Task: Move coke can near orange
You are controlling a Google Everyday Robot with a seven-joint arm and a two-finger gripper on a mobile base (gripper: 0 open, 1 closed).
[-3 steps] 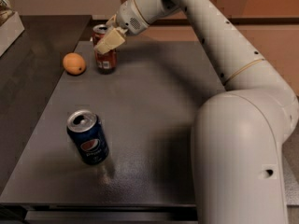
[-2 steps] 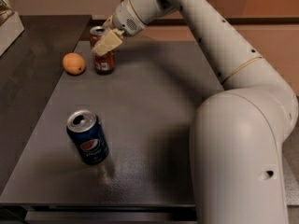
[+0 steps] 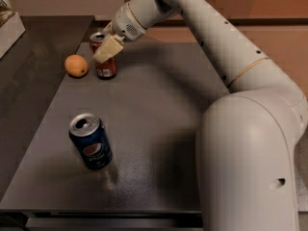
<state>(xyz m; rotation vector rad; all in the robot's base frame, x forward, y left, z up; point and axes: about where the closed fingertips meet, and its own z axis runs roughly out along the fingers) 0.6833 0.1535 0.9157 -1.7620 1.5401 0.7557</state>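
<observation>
The coke can (image 3: 107,69), red-brown with a silver top, stands upright at the far left of the dark table (image 3: 159,105). The orange (image 3: 76,65) lies just left of it, with a small gap between them. My gripper (image 3: 102,48) reaches in from the upper right and is opening around the can's upper half. One pale finger (image 3: 109,48) crosses the can's front, and the other finger is hidden behind it.
A dark blue Pepsi can (image 3: 90,141) stands upright at the near left of the table. My white arm and base (image 3: 250,143) fill the right side. A pale box (image 3: 9,23) sits on the counter at the far left edge.
My gripper and the coke can have shifted a little to the left, closer to the orange. The orange and the Pepsi can have not moved.
</observation>
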